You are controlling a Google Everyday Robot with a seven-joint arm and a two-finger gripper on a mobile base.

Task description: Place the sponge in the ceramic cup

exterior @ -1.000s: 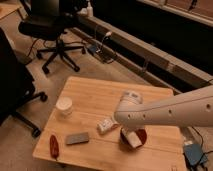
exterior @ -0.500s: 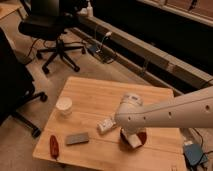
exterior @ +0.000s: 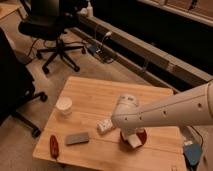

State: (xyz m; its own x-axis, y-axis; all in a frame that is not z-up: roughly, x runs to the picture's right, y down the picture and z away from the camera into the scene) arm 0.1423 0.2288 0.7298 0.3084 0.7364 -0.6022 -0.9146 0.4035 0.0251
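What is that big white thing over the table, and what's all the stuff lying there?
That big white tube is a robot's arm, reaching in from the right. Its tool hangs at the arm's end, low over a red dish. One camera looks down at the wooden table. On it lie a white cup, a grey sponge, a red thing and a white packet. The sponge lies alone; nothing grips it.

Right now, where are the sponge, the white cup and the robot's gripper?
sponge [exterior: 77, 138]: camera view, top face centre
white cup [exterior: 63, 106]: camera view, side wall
gripper [exterior: 131, 143]: camera view, tip over red dish [exterior: 143, 137]
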